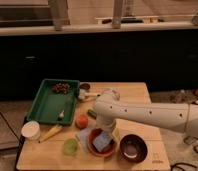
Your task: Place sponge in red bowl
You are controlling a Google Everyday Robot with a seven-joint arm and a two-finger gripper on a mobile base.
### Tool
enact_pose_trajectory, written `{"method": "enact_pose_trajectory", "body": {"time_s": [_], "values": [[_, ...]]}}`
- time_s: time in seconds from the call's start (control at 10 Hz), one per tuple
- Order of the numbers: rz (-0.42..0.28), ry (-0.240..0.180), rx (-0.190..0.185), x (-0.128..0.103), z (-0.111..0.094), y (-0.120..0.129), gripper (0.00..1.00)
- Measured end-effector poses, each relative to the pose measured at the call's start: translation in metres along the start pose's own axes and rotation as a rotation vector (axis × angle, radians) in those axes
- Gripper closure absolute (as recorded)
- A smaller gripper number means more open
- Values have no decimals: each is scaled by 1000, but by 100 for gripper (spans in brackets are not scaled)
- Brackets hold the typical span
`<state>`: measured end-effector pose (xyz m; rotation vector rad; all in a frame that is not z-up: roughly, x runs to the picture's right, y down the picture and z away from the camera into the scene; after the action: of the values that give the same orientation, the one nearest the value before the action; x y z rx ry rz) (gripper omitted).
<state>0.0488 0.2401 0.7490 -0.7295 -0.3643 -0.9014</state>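
The red bowl [94,148] sits on the wooden table near the front, right of centre. The blue-grey sponge [102,142] lies inside it, tilted. My gripper [110,133] hangs at the end of the white arm just above the bowl's right side, close over the sponge. The arm hides the bowl's far rim. A pale blue cloth [83,135] lies flat under the bowl's left edge.
A dark maroon bowl [133,148] stands right of the red bowl. An orange fruit [81,121], a green cup [70,146], a white cup [31,130], a yellow stick [51,133] and a green tray [48,102] lie to the left. The wooden table's [134,95] front edge is near.
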Motion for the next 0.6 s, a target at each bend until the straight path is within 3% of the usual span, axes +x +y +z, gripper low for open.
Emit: {"method": "enact_pose_trajectory", "body": {"time_s": [0.6], "values": [[-21, 19, 30, 0, -7, 2, 20]]}}
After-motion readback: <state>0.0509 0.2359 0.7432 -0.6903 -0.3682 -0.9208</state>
